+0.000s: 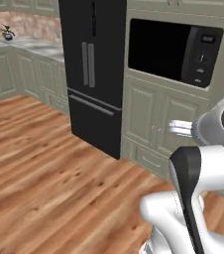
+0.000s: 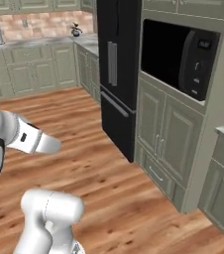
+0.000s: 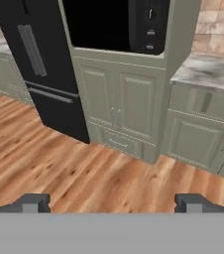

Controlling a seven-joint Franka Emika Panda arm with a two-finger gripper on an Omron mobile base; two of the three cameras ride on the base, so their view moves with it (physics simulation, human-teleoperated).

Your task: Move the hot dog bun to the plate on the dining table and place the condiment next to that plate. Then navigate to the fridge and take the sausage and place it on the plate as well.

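The fridge (image 1: 94,74) is a tall black double-door unit with both doors shut and grey vertical handles. It stands ahead across the wood floor, at upper centre in the right base view (image 2: 116,64) and at upper left in the hand view (image 3: 39,59). My gripper (image 3: 111,203) is open: its two dark fingertips (image 3: 32,202) sit wide apart with nothing between them, well short of the fridge. The hot dog bun, plate, dining table, condiment and sausage are out of view.
A black microwave (image 1: 173,49) is built into pale green cabinets right of the fridge. A marble counter (image 3: 208,69) continues to the right, and more cabinets line the back wall (image 2: 29,69). Open wood floor (image 1: 44,188) lies before the fridge.
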